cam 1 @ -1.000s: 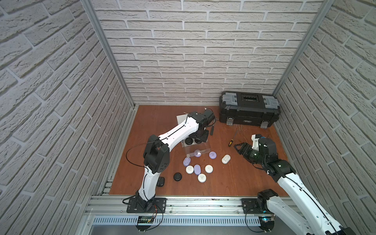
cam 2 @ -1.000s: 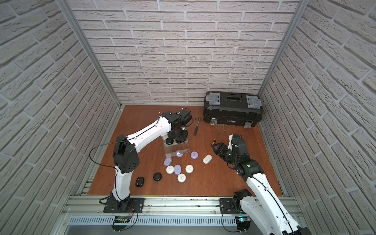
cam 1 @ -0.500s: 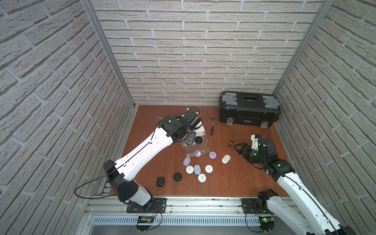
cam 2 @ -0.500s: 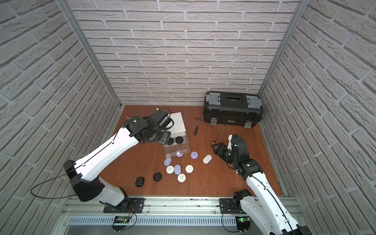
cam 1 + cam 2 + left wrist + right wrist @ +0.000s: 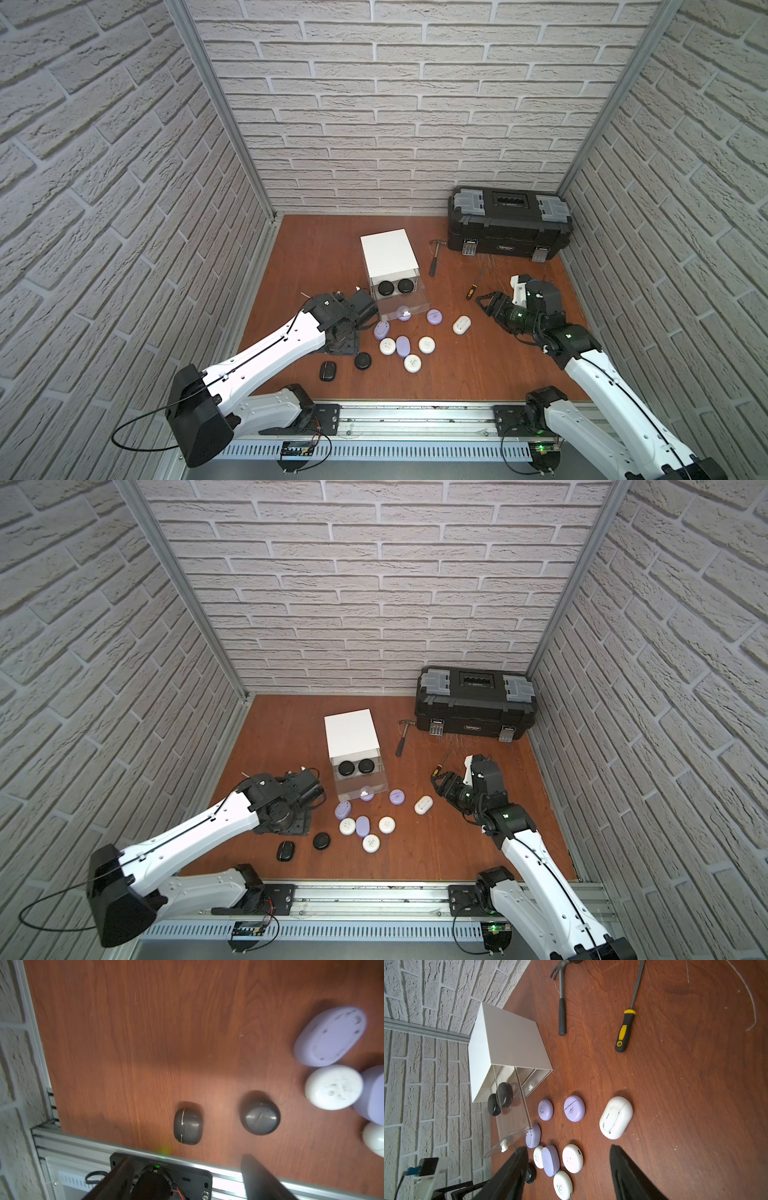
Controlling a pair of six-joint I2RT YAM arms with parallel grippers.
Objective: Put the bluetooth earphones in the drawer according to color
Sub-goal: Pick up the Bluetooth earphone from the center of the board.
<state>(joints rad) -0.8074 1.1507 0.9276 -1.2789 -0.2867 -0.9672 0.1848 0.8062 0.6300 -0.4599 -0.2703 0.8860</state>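
Note:
The drawer cabinet (image 5: 388,253) (image 5: 351,733) (image 5: 508,1043) is a white cube in mid-floor. Its top clear drawer (image 5: 405,309) is pulled out, and two black bluetooth earphones (image 5: 385,287) (image 5: 405,285) (image 5: 504,1095) lie in it. Lavender cases (image 5: 381,330) (image 5: 434,317) and white cases (image 5: 387,346) (image 5: 461,325) lie loose in front of it. Two more black cases (image 5: 363,360) (image 5: 327,370) (image 5: 188,1126) (image 5: 259,1118) lie at the front left. My left gripper (image 5: 340,347) (image 5: 187,1158) hangs open and empty just behind those two. My right gripper (image 5: 484,301) (image 5: 569,1149) stands open and empty, right of the white case (image 5: 615,1118).
A big black toolbox (image 5: 509,228) stands at the back right. A hammer (image 5: 435,257) and a yellow-handled screwdriver (image 5: 473,286) lie between it and the cabinet. Brick walls close in three sides, and a metal rail (image 5: 415,411) runs along the front edge.
My left arm has swung back from over the open drawer to the front left, its jaws widening. Two black cases now show in the drawer. The right arm has not moved.

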